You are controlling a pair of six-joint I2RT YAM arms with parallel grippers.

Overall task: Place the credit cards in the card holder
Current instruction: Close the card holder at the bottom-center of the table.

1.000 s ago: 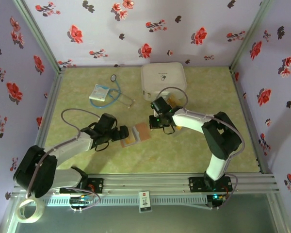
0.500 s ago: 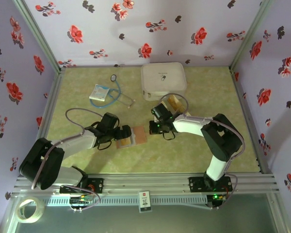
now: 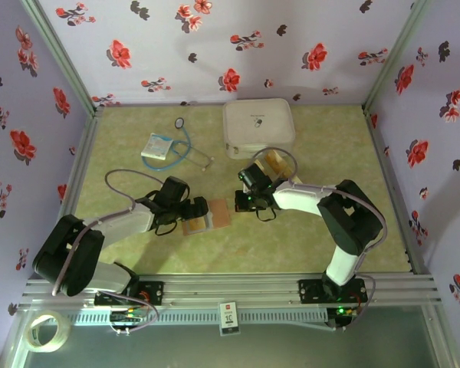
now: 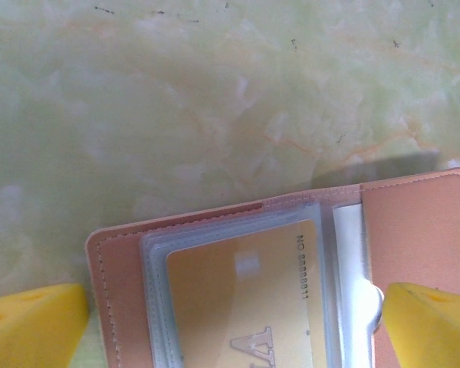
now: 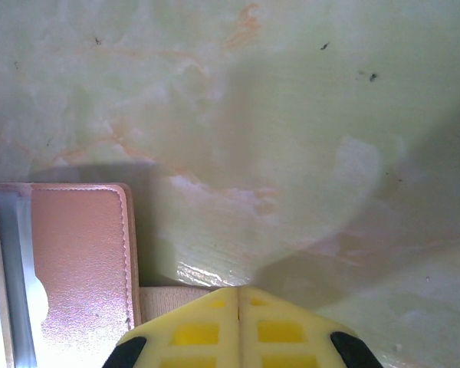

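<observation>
1. The reddish-brown leather folding card holder lies open at the centre of the top view, with a golden-yellow flat card in its clear sleeve.
2. The left gripper is spread wide, a finger at either side of the holder.
3. The right gripper is clenched, pads together, just right of the holder.
4. More golden cards lie below the white rounded case.

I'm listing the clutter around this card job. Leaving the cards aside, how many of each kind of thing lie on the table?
Card holder: 1
White case: 1
White-blue packet: 1
Blue-tubed stethoscope: 1
Total: 4
</observation>
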